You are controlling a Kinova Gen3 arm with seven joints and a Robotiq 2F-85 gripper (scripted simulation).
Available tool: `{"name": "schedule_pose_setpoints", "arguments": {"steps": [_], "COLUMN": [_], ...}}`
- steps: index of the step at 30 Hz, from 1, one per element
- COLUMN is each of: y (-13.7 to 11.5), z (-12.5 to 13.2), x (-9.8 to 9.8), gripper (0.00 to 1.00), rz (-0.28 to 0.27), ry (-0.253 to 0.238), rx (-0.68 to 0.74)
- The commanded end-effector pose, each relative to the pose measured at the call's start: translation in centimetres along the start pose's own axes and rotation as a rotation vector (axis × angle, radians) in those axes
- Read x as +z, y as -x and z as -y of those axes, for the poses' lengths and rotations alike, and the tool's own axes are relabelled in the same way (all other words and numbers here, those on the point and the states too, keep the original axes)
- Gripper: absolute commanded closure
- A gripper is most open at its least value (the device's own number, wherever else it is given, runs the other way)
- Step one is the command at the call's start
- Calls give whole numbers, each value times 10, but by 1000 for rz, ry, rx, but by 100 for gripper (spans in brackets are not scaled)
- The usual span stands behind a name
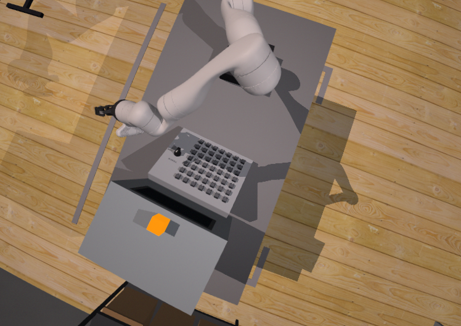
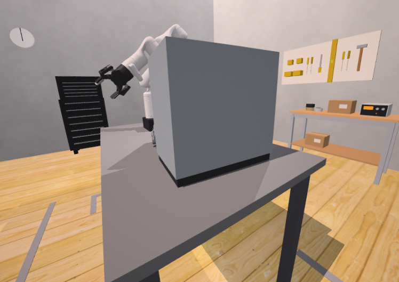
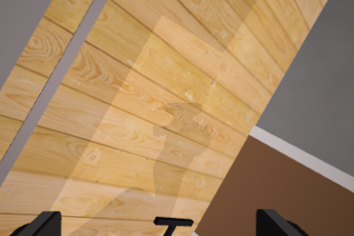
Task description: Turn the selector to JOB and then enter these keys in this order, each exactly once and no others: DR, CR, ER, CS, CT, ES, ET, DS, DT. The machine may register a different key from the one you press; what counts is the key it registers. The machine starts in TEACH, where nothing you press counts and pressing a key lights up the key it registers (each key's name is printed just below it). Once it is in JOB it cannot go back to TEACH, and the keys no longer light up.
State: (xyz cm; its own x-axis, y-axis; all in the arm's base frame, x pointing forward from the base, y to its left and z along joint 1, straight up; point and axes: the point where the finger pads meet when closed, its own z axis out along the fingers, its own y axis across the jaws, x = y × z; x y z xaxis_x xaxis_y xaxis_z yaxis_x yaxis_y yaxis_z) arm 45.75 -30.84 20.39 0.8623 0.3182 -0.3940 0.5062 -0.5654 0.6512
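Selector knob (image 1: 177, 151) at the near-left corner of the sloped keypad panel (image 1: 164, 169), beside the grid of dark keys (image 1: 210, 171), on the grey worktop (image 1: 242, 121). Fingers (image 1: 98, 110) spread wide, pinching nothing, out past the worktop edge above the wooden floor (image 1: 44, 91).

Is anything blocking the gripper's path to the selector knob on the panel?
Nothing visible does. The open gripper hangs out past the table's edge, over the floor; the selector sits at the keypad panel's near corner, with only bare table between.
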Motion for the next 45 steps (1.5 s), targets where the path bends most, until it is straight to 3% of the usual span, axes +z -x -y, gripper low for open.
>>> {"name": "schedule_pose_setpoints", "arguments": {"steps": [1, 19, 29, 45], "y": [0, 0, 12, 11], "z": [-1, -1, -21, -19], "x": [0, -1, -20, -23], "gripper": [0, 0, 0, 0], "rz": [-1, -1, -1, -2], "ry": [1, 1, 1, -11], "rx": [1, 1, 1, 23]}}
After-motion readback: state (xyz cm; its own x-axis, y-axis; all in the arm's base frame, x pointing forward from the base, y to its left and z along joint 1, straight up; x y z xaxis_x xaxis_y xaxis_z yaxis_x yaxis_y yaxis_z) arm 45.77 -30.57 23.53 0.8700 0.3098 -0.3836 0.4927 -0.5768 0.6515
